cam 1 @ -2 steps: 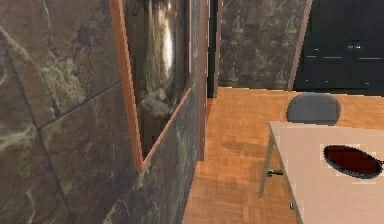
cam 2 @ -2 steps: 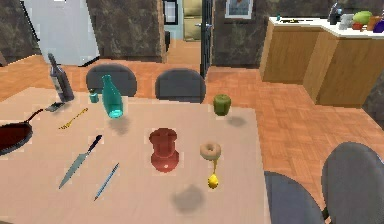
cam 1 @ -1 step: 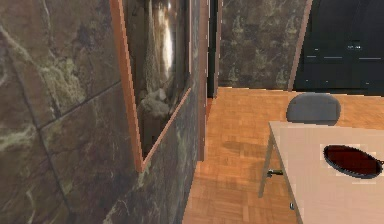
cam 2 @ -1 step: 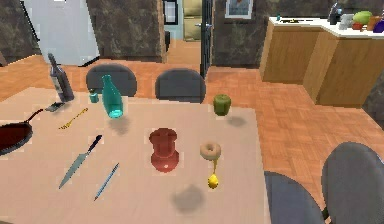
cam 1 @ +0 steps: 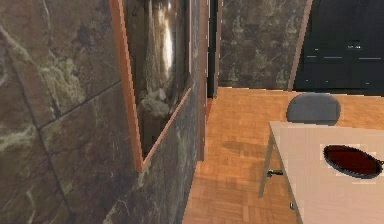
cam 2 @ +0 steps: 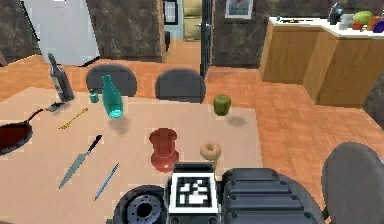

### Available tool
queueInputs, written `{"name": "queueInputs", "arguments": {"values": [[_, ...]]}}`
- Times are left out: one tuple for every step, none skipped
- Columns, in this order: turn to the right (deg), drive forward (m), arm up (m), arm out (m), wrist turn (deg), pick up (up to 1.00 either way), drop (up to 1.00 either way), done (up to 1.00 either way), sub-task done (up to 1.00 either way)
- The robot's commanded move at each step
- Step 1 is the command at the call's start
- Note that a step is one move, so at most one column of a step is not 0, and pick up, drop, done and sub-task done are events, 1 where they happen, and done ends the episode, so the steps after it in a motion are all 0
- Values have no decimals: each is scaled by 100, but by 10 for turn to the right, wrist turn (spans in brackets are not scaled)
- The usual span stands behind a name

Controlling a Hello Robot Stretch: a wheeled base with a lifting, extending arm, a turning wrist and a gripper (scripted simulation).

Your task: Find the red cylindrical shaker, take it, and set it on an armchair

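Observation:
On the pale table (cam 2: 130,130), a red cylindrical shaker (cam 2: 162,148) stands upright in the middle of the arm side view. At the bottom edge, left of a white marker square (cam 2: 196,192), sits the gripper's dark body (cam 2: 140,207), close below the shaker. Its far end is not clear against the tabletop, so I cannot tell whether it holds anything. The table's corner (cam 1: 320,150) lies at the forward view's right.
Around the shaker are a teal bottle (cam 2: 113,98), a green bell pepper (cam 2: 222,104), a tan ring (cam 2: 211,152), two knives (cam 2: 80,162), a dark pan (cam 2: 10,135) and a dark bottle (cam 2: 57,78). Grey chairs (cam 2: 180,85) ring the table. A marble wall with a framed picture (cam 1: 160,70) stands close ahead.

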Motion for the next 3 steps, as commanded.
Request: {"name": "queueInputs", "arguments": {"values": [[0, 0, 0, 30, 0, 0, 0, 0, 0], [0, 0, 0, 0, 450, 0, 0, 0, 0], [0, 0, 0, 0, 450, 0, 0, 0, 0]]}}
